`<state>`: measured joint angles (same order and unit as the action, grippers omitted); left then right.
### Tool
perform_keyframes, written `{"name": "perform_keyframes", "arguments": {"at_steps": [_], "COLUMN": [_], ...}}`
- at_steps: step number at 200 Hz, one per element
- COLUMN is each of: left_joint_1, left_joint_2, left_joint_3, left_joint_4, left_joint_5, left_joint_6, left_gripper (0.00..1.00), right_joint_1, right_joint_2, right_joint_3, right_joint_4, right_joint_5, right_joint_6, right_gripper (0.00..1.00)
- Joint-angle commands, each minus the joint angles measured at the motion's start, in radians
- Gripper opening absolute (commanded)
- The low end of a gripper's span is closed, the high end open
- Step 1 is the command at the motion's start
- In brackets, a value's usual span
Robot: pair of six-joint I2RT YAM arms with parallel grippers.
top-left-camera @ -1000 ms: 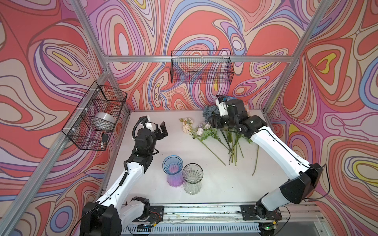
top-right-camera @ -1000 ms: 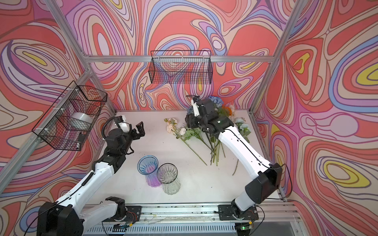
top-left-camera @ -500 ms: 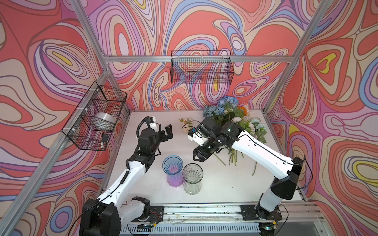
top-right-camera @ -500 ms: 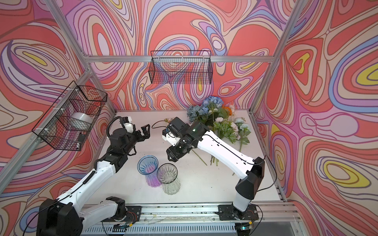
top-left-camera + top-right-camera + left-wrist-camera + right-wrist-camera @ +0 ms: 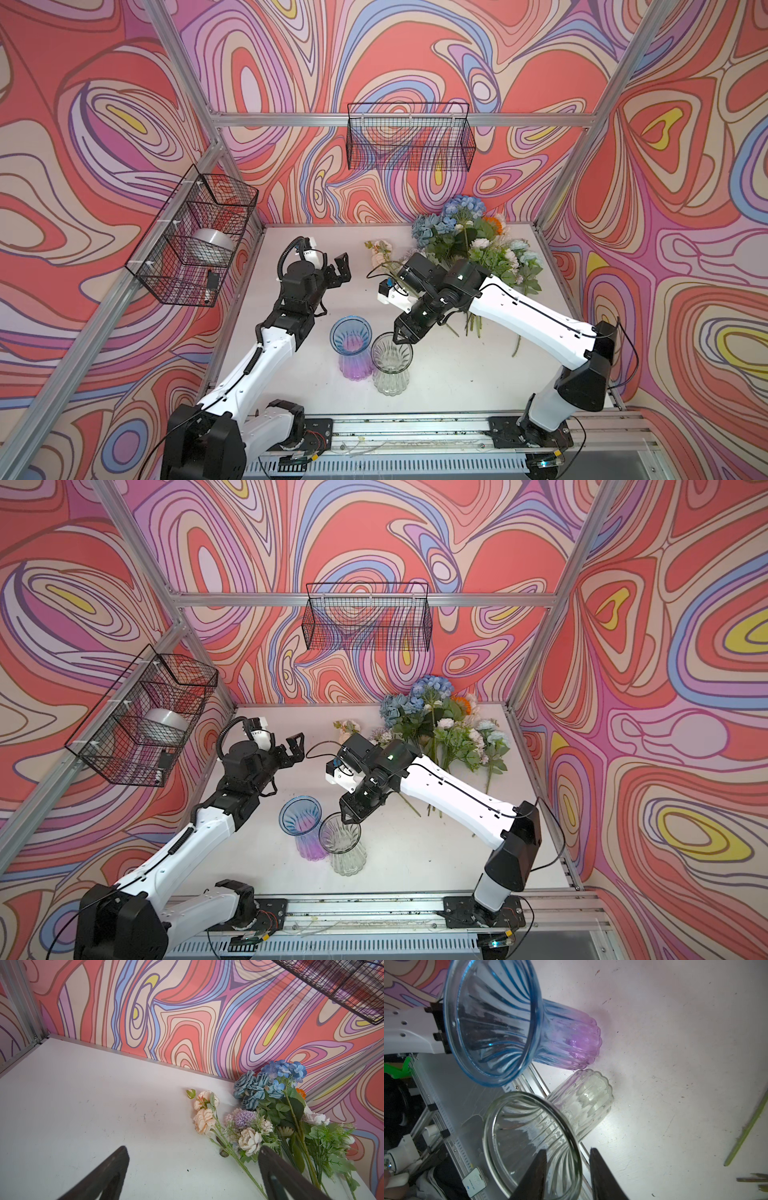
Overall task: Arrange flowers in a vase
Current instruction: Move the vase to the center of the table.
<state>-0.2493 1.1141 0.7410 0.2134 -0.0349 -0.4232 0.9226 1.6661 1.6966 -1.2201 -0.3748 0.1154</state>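
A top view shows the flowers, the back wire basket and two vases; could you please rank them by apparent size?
1. flowers
2. back wire basket
3. blue-pink vase and clear vase: look alike, not ranked.

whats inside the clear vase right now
Nothing shows in the clear vase; it looks empty. The right gripper straddles its rim, one finger over the mouth, hiding a bit of the inside wall.

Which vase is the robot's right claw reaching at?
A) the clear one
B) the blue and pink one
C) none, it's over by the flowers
A: in the right wrist view the right gripper straddles the rim of the clear vase, one finger inside and one outside.
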Motion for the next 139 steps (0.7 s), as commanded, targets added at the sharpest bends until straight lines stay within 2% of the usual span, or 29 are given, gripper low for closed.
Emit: {"name": "perform_keyframes", "arguments": {"at_steps": [1, 18, 45, 99, 139], "left_joint_1": [-0.004, -0.004, -0.004, -0.004, -0.004], "left_joint_2": [-0.025, -0.027, -0.032, -0.042, -0.048], "left_joint_3": [-0.006, -0.008, -0.014, -0.022, -0.026], "left_joint_4": [-0.005, -0.003, 0.000, 0.003, 0.004], "left_joint_5": [-0.023, -0.027, -0.031, -0.044, -0.053], "left_joint_6": [-0.005, -0.005, -0.003, 0.001, 0.006], "left_gripper": [1.00, 1.00, 1.00, 1.00, 1.00], "right_joint_1": [0.005, 0.005, 0.004, 0.005, -0.019], "right_joint_2": [0.021, 0.025, 0.036, 0.043, 0.043], "right_joint_3": [-0.009, -0.015, -0.026, -0.017, -0.002], "right_joint_4": [0.030, 0.030, 0.025, 0.013, -0.023], "right_joint_5": [-0.009, -0.004, 0.017, 0.085, 0.213], "right_joint_6": [-0.006, -0.006, -0.008, -0.032, -0.069], "right_gripper": [0.28, 0.23, 0.22, 0.01, 0.00]}}
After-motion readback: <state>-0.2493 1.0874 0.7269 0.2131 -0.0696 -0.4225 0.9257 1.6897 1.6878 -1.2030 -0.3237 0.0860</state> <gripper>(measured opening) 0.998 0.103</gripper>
